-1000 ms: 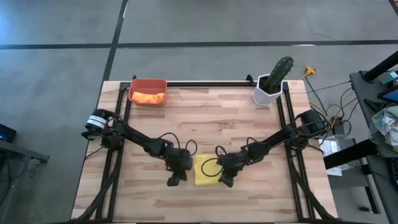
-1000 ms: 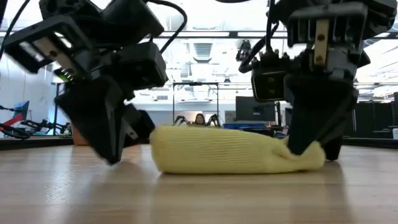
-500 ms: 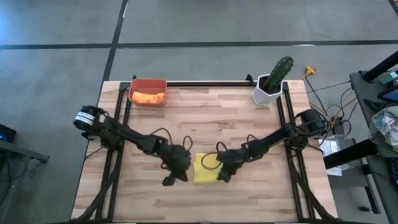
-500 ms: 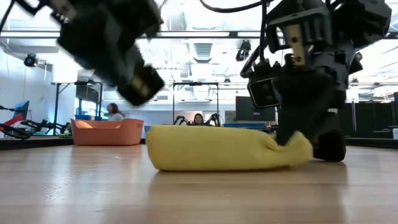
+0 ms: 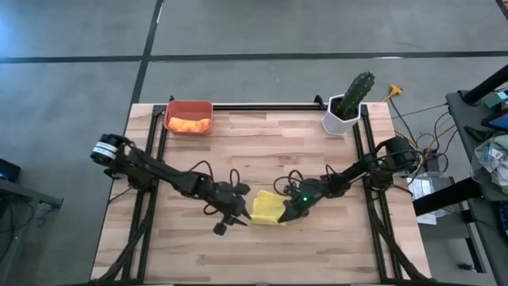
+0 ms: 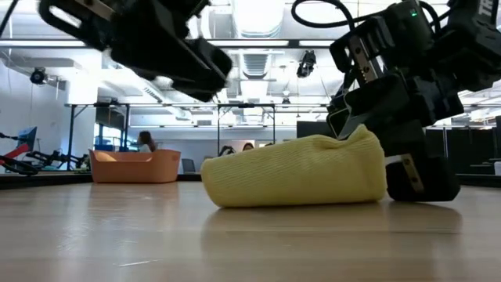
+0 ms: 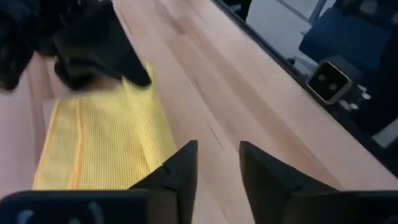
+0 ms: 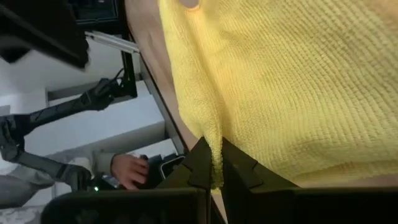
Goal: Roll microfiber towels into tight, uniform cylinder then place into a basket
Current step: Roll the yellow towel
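Observation:
The rolled yellow towel (image 5: 267,209) lies on the wooden table near its front middle, its underside on the wood (image 6: 297,176). My right gripper (image 5: 290,210) is shut on the roll's right end. My left gripper (image 5: 232,222) hangs open in the air just left of the roll, touching nothing; its wrist view shows a gap between the fingers (image 7: 217,144). The red-orange basket (image 5: 189,107) stands at the far left corner with the orange towel (image 5: 190,124) inside it. My right gripper pinches a fold of the yellow towel at its right end (image 8: 214,158) between its two fingers. The fingers come from the table's right, slanting down. That end (image 6: 362,139) is drawn up higher than the left end, and the roll's bottom stays on the table.
A white pot with a green cactus (image 5: 348,106) stands at the far right corner. A black rail (image 5: 270,106) runs along the far edge between basket and pot. Bare wood stretches between the roll and the far edge.
My left gripper has risen off the table beside the roll's left end and rolled at the wrist. My right gripper has turned its wrist and pulled the towel's right end up and inward; the roll now stands taller at that end and lies at a slant.

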Robot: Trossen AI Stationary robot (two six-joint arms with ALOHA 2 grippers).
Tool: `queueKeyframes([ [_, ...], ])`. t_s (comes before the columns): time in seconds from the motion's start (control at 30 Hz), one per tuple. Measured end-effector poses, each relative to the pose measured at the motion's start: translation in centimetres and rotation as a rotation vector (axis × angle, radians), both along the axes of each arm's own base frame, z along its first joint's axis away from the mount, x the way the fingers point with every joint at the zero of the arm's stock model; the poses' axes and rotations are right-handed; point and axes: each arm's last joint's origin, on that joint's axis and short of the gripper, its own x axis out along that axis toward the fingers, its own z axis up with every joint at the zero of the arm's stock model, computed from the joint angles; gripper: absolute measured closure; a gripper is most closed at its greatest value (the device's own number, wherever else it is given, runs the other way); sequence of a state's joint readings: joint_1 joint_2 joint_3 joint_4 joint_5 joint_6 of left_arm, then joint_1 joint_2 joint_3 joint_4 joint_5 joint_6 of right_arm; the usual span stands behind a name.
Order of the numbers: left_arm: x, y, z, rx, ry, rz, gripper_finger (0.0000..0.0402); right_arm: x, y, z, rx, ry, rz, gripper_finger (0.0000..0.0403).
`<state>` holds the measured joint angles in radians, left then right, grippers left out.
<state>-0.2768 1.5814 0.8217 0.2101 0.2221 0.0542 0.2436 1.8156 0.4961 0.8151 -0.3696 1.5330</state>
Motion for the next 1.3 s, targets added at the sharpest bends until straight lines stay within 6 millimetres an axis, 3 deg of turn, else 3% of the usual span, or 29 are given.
queueKeyframes([
  [0.17,1.6,-0.4,-1.9,0.003,-0.08,0.014,0.0265,0.2,0.0,-0.1,-0.02,0.016,-0.036,0.039],
  [0.37,3.0,-0.5,-6.1,0.068,0.0,0.09,0.0236,0.2,0.0,0.0,-0.014,0.018,-0.052,0.039],
  [0.63,4.3,-0.4,-6.7,0.134,-0.017,0.206,0.0212,0.5,0.5,0.1,-0.025,0.017,-0.03,0.039],
  [1.0,4.3,-0.7,-10.4,0.056,0.125,0.134,0.0211,0.5,0.8,0.4,-0.074,-0.029,0.041,0.0388],
  [1.13,4.2,-0.8,-10.1,0.038,0.134,0.125,0.0211,0.4,0.8,1.1,-0.125,-0.082,0.075,0.0359],
  [1.3,3.8,-0.7,-9.3,0.035,0.173,0.122,0.0211,-0.1,0.6,2.3,-0.205,-0.112,0.118,0.029],
])
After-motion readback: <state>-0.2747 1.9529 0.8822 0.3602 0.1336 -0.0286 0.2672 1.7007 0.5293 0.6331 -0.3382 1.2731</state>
